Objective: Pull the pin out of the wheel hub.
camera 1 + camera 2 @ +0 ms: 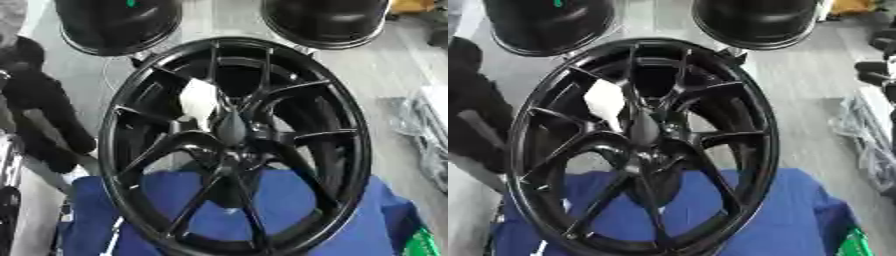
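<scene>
So the biggest thing here is the black multi-spoke wheel (352, 150), filling most of both views, face toward the camera and leaning so its top edge sits further away. Its lower half rests on a blue cloth (372, 220), with the pale grey floor beyond it. Behind the wheel's top edge are two more round black things, one on the left (118, 25) and one on the right (324, 20), both cut off by the top of the picture. Down the left edge there's a bulky black shape that looks like the robot's left arm, ending in the left hand (54, 147). It's all black on black, but the hand is open, not clenched. It sits outside the rim, beside the wheel's left side, not touching the spokes as far as I can see. Some crumpled clear plastic (422, 125) lies off to the right. Between two upper spokes a white patch (199, 102) shows. Smallest, the pin (232, 128): a dull grey tapered piece sitting in the hub (238, 147) at the wheel's centre, long axis running roughly up-down in the picture, narrow end toward the top. It's well to the right of the left hand, with the rim and spokes between them.
</scene>
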